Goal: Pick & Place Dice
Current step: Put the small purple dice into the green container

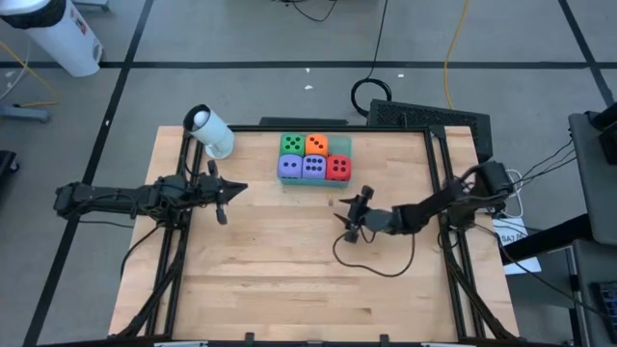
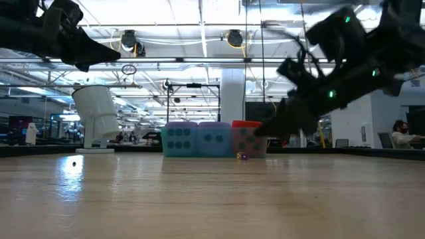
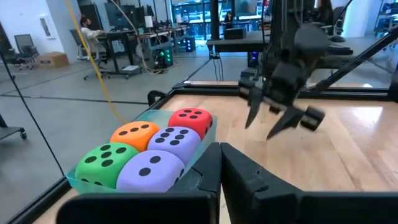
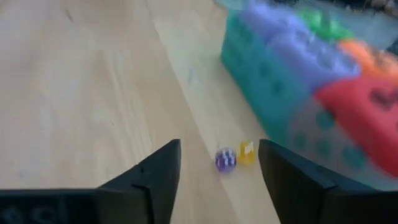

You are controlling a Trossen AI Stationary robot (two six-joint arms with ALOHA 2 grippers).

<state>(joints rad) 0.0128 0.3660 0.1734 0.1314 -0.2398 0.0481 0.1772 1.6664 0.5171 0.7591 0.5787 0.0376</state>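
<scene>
Five dice sit in a flat translucent green tray [image 1: 363,147] at the table's far middle: green [image 1: 291,144], orange [image 1: 315,145], two purple [image 1: 289,167] [image 1: 313,167] and red [image 1: 338,168]. They also show in the left wrist view, with the red die [image 3: 191,118] farthest. My right gripper [image 1: 352,218] is open and empty above the table, just near of the tray. Its fingers [image 4: 158,171] point toward two tiny pieces, purple [image 4: 225,160] and yellow [image 4: 246,151], without touching them. My left gripper [image 1: 228,193] is shut and empty, held above the table's left side.
A white cylinder-shaped device [image 1: 210,130] stands at the table's far left corner. A dark cable [image 1: 371,258] loops in the air beside my right arm. Bare wood lies toward the near edge. Black frame rails [image 1: 445,183] run along both sides.
</scene>
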